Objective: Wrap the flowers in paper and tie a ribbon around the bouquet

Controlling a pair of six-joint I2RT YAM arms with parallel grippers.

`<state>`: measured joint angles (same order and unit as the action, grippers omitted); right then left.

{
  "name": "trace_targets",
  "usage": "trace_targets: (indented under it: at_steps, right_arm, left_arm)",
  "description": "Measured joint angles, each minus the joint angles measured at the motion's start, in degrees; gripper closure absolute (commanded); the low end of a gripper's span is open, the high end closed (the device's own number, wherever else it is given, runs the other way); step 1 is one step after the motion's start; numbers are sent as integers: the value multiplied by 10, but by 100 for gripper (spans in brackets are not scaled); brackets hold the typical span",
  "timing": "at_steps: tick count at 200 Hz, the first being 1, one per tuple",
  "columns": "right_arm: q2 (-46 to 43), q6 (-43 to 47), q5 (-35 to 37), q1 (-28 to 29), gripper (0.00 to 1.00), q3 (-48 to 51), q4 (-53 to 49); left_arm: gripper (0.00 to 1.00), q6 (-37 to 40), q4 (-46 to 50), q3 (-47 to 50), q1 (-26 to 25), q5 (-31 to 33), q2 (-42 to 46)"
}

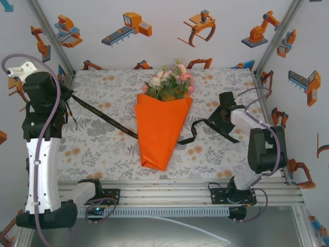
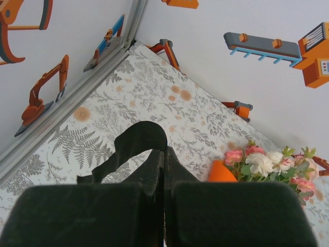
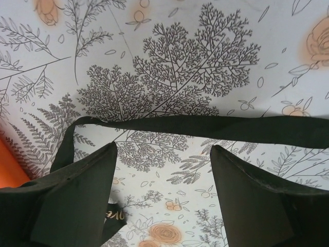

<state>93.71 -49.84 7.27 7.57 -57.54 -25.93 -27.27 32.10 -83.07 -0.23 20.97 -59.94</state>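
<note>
Bouquet (image 1: pixel 160 128) lay on the table (image 1: pixel 103 149), blossoms toward the far wall; the ribbon (image 1: pixel 105 117) ran out from both its sides, the left pincer (image 2: pixel 164 162) clamped on one end, the right pincer (image 3: pixel 163 170) standing apart over the other

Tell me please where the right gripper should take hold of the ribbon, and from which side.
Probably the free stretch of ribbon right of the bouquet, taken from above. It seems to lie flat on the tablecloth, crossing just beyond the open right gripper, so the jaws can close across its narrow width.
</note>
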Motion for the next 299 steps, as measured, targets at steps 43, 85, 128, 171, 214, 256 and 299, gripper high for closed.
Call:
trace_targets:
  at_steps: [43,85,128,171,214,256,299]
  right_arm:
    - [23,-83,-4,0,32,-12,-23]
    - [24,-173,-11,-6,31,-20,-24]
    - [34,-260,-12,-21,31,-33,-42]
    - [66,-295,-19,-27,33,-51,-49]
    - [78,-304,-27,-47,77,-52,-45]
    - [27,-284,-20,-50,100,7,11]
    - [-136,-188,-3,-49,100,22,41]
  left_arm:
    - [100,16,12,-10,0,0,-2]
    - [100,24,23,-44,0,-18,-1]
    - [100,24,25,-63,0,-36,0]
    - [100,29,37,-63,0,-41,0]
    - [100,32,49,-60,0,-42,0]
    - [100,29,49,-22,0,-47,2]
    - [100,16,49,39,3,-71,2]
